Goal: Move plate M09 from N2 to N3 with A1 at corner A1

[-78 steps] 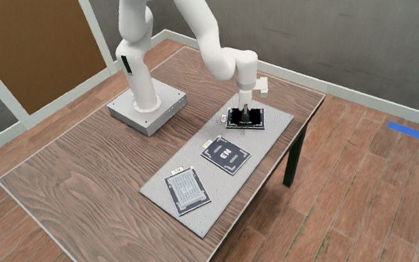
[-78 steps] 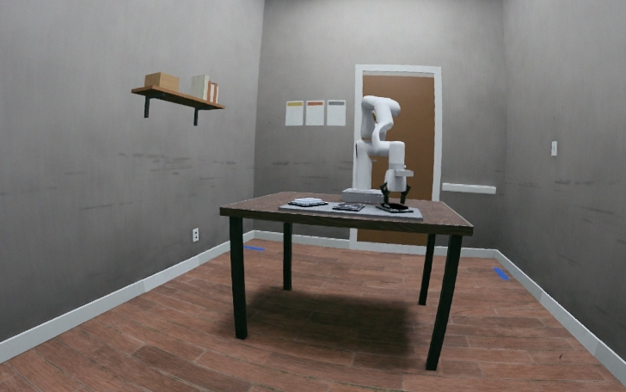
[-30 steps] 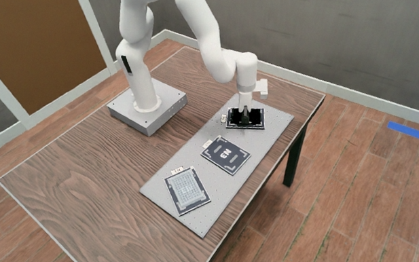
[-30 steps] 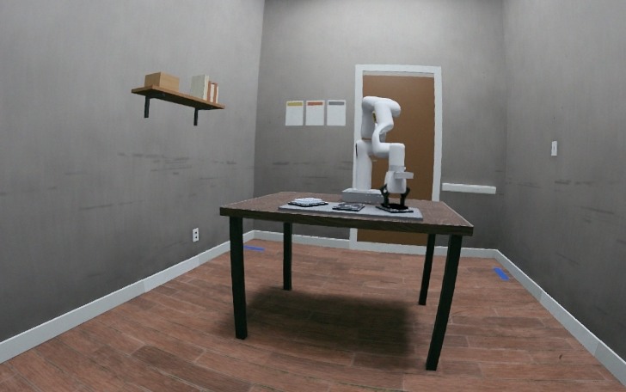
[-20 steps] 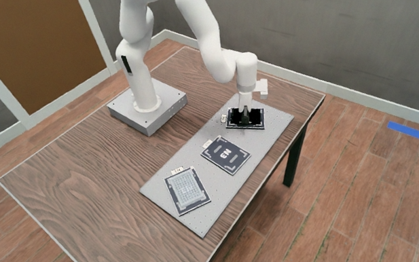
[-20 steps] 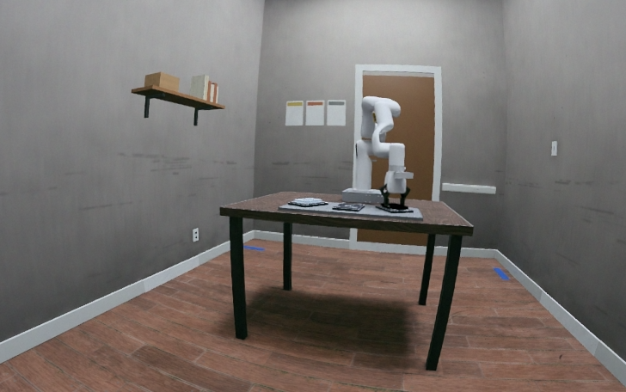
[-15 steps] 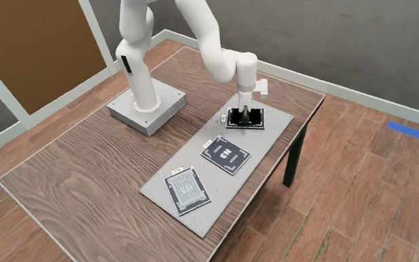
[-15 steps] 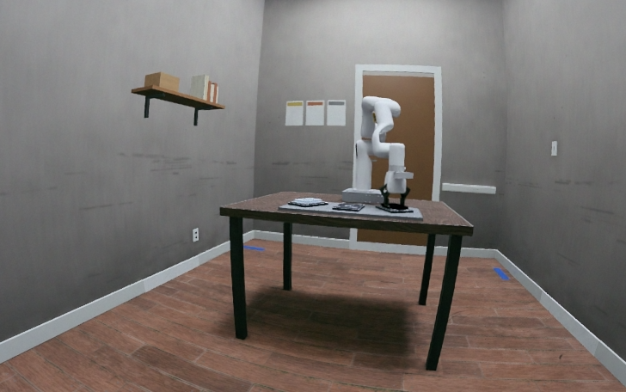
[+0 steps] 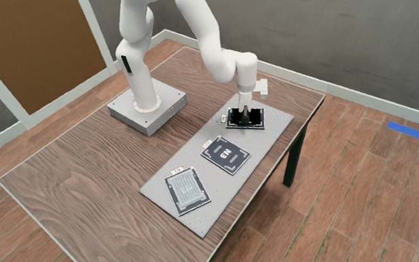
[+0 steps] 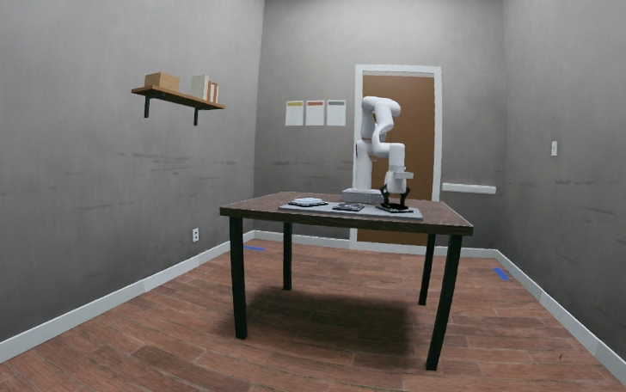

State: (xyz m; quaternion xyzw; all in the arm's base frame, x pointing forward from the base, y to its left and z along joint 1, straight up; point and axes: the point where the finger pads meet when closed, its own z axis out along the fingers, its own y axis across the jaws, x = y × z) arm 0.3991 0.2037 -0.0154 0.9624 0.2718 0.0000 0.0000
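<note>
Claw [image 9: 244,117]: clamped across black plate M09 [image 9: 256,116], fingers wide.
Plate M09: directly under claw, apparently seated in its nest.

Plates, two: one black [image 9: 256,115], one pale [image 9: 186,187]. Nests, three, one bare [image 9: 225,155]. Signs, three. Deck [image 9: 224,189], one. Table [image 9: 76,181], one. Arm [image 9: 207,37], one.
</note>
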